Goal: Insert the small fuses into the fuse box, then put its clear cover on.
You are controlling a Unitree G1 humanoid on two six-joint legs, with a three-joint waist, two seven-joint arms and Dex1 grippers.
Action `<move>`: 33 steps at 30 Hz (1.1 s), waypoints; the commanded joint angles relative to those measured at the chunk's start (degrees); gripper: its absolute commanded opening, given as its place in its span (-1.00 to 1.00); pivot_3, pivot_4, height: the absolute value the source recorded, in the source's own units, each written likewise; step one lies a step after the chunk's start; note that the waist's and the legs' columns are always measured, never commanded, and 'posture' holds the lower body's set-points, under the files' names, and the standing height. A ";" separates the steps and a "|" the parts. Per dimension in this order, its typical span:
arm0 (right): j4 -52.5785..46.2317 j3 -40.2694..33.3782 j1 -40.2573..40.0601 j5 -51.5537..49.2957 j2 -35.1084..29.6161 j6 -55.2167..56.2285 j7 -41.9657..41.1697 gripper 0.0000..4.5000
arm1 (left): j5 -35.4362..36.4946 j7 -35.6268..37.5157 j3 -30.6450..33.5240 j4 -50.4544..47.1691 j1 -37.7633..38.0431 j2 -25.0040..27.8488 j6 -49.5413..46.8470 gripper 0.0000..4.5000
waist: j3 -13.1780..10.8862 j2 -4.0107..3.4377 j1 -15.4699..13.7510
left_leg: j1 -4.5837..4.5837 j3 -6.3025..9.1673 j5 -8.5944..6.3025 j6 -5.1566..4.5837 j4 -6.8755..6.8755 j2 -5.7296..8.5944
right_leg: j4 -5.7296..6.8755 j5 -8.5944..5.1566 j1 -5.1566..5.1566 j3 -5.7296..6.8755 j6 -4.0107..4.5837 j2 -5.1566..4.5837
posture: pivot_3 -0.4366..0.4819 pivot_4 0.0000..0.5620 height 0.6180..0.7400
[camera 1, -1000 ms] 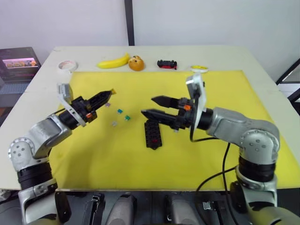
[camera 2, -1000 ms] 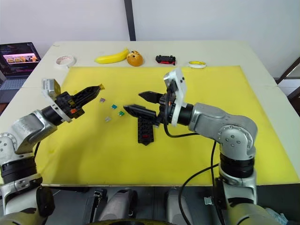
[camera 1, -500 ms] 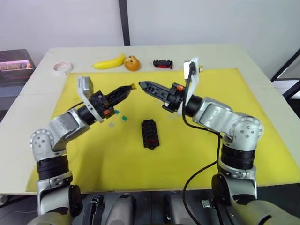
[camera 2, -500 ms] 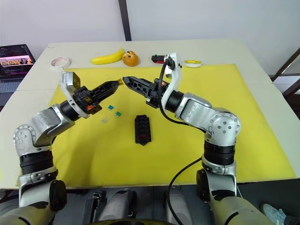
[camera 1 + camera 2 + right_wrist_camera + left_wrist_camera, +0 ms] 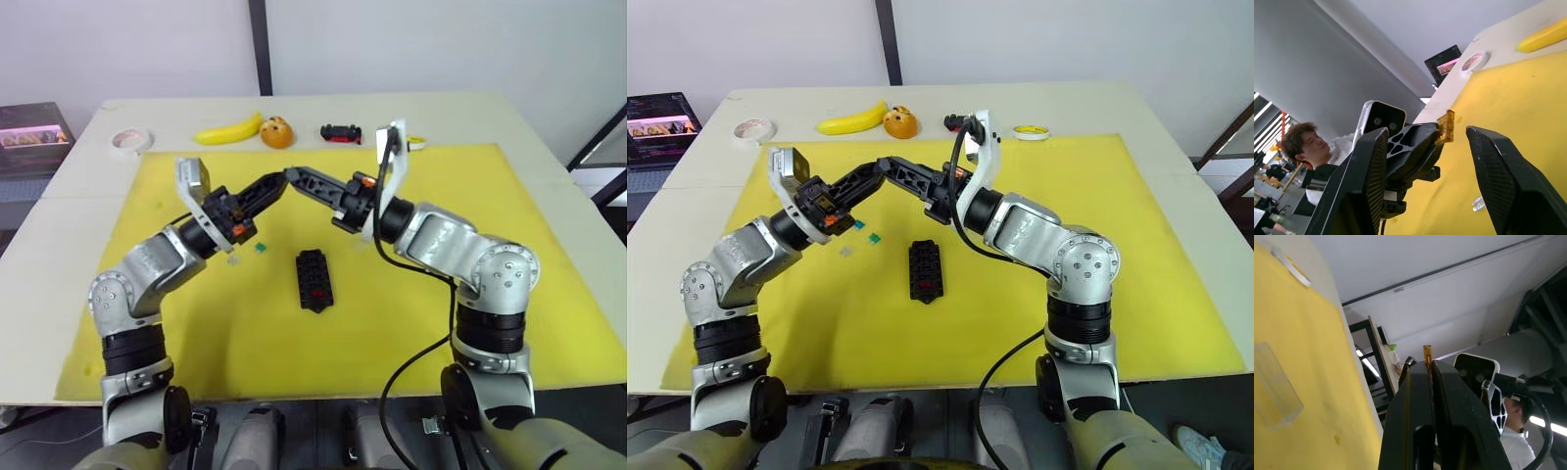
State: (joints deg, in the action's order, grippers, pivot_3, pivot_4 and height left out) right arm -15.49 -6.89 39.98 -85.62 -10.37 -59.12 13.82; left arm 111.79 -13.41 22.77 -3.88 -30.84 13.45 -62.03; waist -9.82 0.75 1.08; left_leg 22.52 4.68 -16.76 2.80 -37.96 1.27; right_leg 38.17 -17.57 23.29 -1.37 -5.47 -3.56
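My left gripper (image 5: 277,182) is shut on a small amber fuse (image 5: 1427,352), held up above the yellow mat (image 5: 411,313). My right gripper (image 5: 1426,129) is open, and its two fingers (image 5: 1493,176) stand on either side of that fuse (image 5: 1446,128) without touching it. In the head views the two gripper tips meet over the back of the mat. The black fuse box (image 5: 313,279) lies on the middle of the mat. A few loose small fuses (image 5: 877,237) lie to its left. The clear cover (image 5: 1273,384) lies flat on the mat.
Along the table's back edge sit a banana (image 5: 228,130), an orange toy (image 5: 277,131), a black-and-red toy car (image 5: 340,132) and two tape rolls (image 5: 127,140). A laptop (image 5: 34,137) stands off the table's left. A person (image 5: 1303,144) shows in the wrist views.
Both arms have closed in on each other. The right gripper's open fingers now flank the fuse held in the left gripper's tip.
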 commanded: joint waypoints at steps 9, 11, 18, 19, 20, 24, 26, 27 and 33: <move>-1.84 0.82 0.18 -3.88 -1.57 2.23 0.89 -0.38 | 1.21 -1.00 0.34 -2.12 -1.01 -0.05 0.58 -1.00 | 0.00 0.00 -0.01 | 0.00 0.00 0.00 0.00 0.00 0.00 | 0.00 0.00 0.00 0.01 0.00 0.02 | -0.05 -0.47 1.00; -1.68 0.93 0.30 -4.20 -1.90 2.49 1.03 -0.38 | 1.21 -1.06 0.32 -2.01 -1.11 -0.08 0.58 -1.00 | 0.00 0.00 0.00 | 0.00 0.00 0.00 -0.01 0.00 0.00 | 0.00 0.00 0.00 0.01 0.00 0.01 | -0.05 -0.47 1.00; -1.17 1.28 0.62 -4.44 -2.76 3.23 1.28 -0.38 | 1.21 -1.02 0.05 -1.85 -1.06 -0.04 0.36 -1.00 | 0.00 0.00 0.00 | 0.00 0.00 -0.02 -0.04 0.00 0.00 | 0.00 0.00 0.00 0.02 0.00 0.02 | -0.05 -0.47 1.00; -1.10 1.36 0.66 -4.39 -2.85 3.23 1.24 -0.38 | 1.21 -1.01 0.03 -1.83 -1.05 -0.03 0.33 -1.00 | 0.00 0.00 -0.01 | 0.00 0.00 -0.02 -0.04 0.00 0.00 | -0.01 0.00 0.00 0.01 0.00 0.02 | -0.05 -0.47 1.00; -1.02 1.47 0.72 -4.36 -2.94 3.24 1.17 -0.38 | 1.21 -0.97 0.01 -1.81 -1.06 -0.02 0.31 -1.00 | 0.00 0.00 0.00 | 0.00 0.00 -0.02 -0.04 0.00 0.00 | -0.01 0.00 0.00 0.02 0.00 0.02 | -0.05 -0.47 1.00; -1.02 1.78 0.77 -4.24 -3.15 3.34 0.96 -0.38 | 1.21 -1.09 -0.22 -1.93 -1.12 -0.33 0.53 -1.00 | 0.00 0.00 0.01 | 0.00 0.00 -0.02 -0.04 0.00 0.00 | -0.01 0.00 0.00 0.02 0.00 0.02 | -0.05 -0.47 1.00; -0.97 1.78 0.80 -4.42 -3.04 3.59 1.04 -0.38 | 1.21 -1.12 -0.39 -2.10 -1.13 -0.52 0.64 -1.00 | 0.00 0.00 -0.03 | 0.00 0.00 -0.02 -0.04 0.00 0.00 | -0.01 0.00 0.00 0.01 0.00 0.02 | -0.05 -0.47 1.00; -0.93 1.76 0.82 -4.53 -2.99 3.70 1.09 -0.38 | 1.21 -1.15 -0.44 -2.16 -1.12 -0.57 0.67 -1.00 | 0.00 0.00 -0.03 | 0.00 0.00 -0.02 -0.04 0.00 0.00 | -0.01 0.00 0.00 0.01 0.00 0.02 | -0.05 -0.47 1.00; -0.89 1.55 0.97 -5.51 -3.01 4.25 1.46 -0.38 | 1.21 -1.03 -0.32 -2.03 -0.84 -0.23 0.57 -1.00 | 0.00 0.00 -0.02 | 0.01 0.00 -0.02 -0.04 0.00 0.00 | -0.01 0.00 0.00 0.01 0.00 0.02 | -0.05 -0.47 1.00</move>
State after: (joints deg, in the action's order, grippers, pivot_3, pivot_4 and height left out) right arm -15.43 -4.81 39.49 -89.25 -13.03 -55.91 15.38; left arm 111.79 -14.77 22.22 -4.56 -30.84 12.98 -61.83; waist -9.82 0.75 1.07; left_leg 22.53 4.68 -16.79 2.75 -37.96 1.27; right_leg 38.15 -17.57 23.28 -1.35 -5.47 -3.54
